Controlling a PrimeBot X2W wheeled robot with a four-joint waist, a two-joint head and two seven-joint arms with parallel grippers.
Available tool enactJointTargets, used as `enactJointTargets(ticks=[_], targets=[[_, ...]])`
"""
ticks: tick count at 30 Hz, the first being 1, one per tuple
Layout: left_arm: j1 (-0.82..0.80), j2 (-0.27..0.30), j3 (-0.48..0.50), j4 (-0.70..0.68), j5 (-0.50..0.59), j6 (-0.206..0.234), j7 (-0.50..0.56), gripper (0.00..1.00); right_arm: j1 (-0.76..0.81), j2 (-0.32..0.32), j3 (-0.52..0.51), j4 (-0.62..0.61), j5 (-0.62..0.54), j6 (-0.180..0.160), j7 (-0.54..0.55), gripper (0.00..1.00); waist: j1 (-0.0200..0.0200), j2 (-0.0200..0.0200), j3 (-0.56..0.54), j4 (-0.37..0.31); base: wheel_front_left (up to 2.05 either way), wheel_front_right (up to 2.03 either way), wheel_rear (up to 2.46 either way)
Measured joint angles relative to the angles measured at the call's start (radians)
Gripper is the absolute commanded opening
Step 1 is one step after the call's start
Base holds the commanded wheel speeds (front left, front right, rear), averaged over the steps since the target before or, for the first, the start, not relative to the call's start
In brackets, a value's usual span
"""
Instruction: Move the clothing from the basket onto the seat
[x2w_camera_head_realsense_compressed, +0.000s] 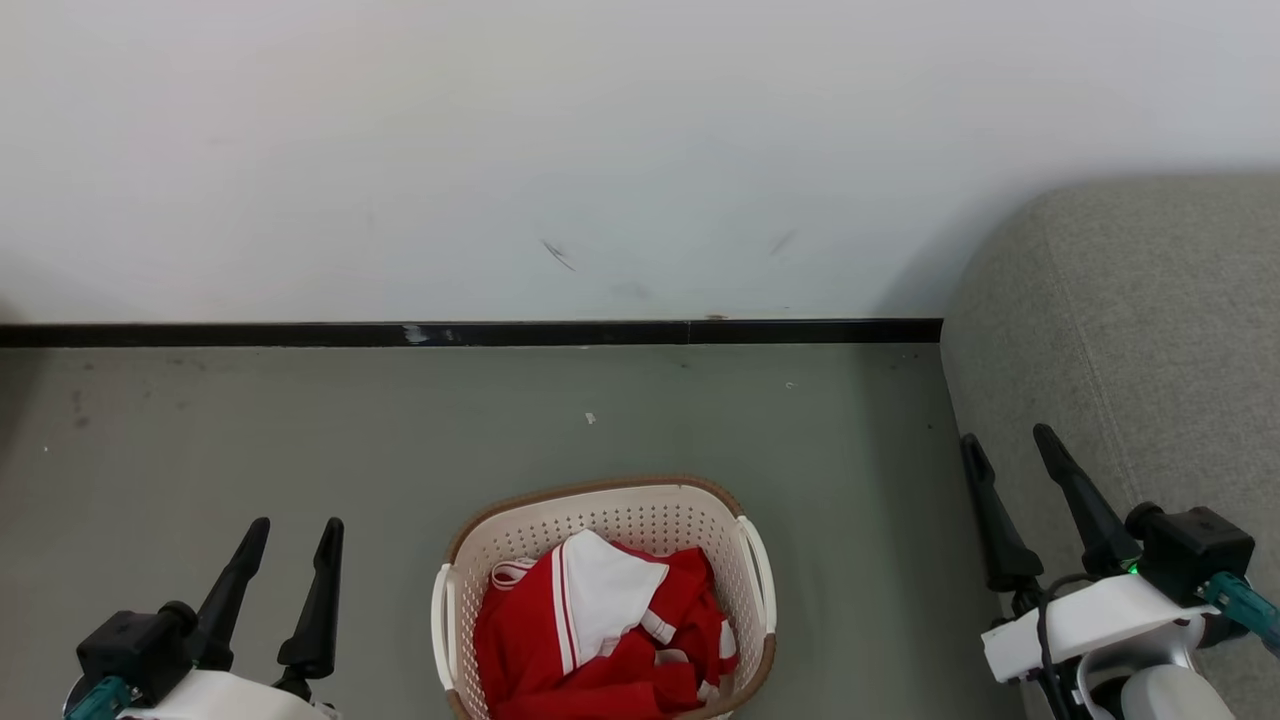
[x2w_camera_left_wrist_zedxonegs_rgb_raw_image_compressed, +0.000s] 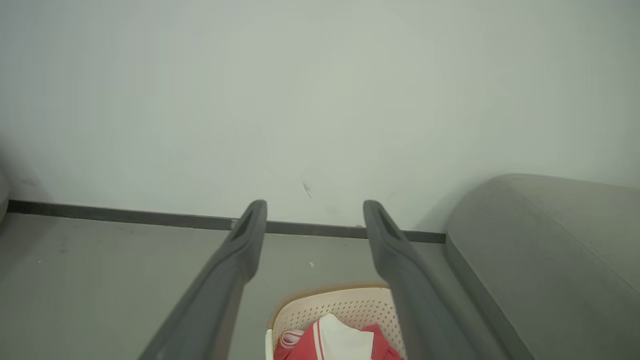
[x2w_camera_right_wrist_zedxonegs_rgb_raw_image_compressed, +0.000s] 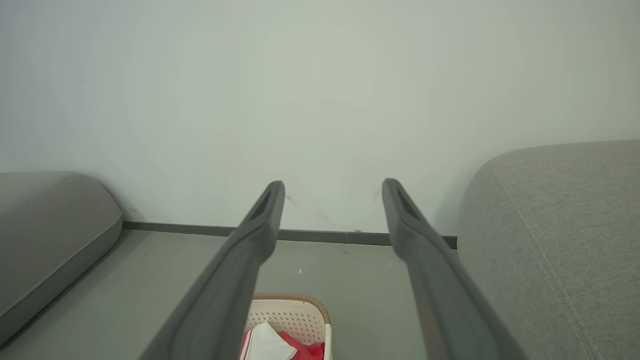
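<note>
Basket sits on the grey floor, handles left and right, clothing heaped inside; seat at right. Left gripper and right gripper gape, empty.

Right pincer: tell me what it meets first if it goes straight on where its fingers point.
Probably the white wall, just above the dark skirting. The right pincer would pass over floor, basket left of its line, seat right; depth is unclear.

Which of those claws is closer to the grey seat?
Right. The right gripper hangs by the seat edge; the left gripper is beyond the basket.
</note>
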Motion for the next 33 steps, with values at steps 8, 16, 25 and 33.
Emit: enactJointTargets(ticks=[8,16,25,33], targets=[[-0.033,0.001,0.0,0.003,0.001,-0.01,0.0,1.0,0.0,0.0,0.005,-0.022,0.007,0.0,0.0,1.0,0.0,0.0,0.046,-0.013,0.0,0.0,0.0],[-0.063,0.002,-0.002,0.014,-0.001,-0.019,0.0,1.0,-0.004,0.0,0.009,-0.046,0.027,0.0,0.0,1.0,0.0,0.0,0.1,-0.029,0.0,0.0,0.0],[-0.098,0.011,-0.011,0.028,-0.008,-0.033,0.0,1.0,-0.031,0.0,0.009,-0.079,0.028,0.0,0.0,1.0,0.0,0.0,0.169,-0.048,0.0,0.0,0.0],[-0.134,0.035,-0.036,0.048,-0.008,-0.041,0.0,1.0,-0.04,0.0,0.008,-0.109,0.035,0.0,0.0,1.0,-0.0001,0.0,0.235,-0.063,0.0,0.0,0.0]])
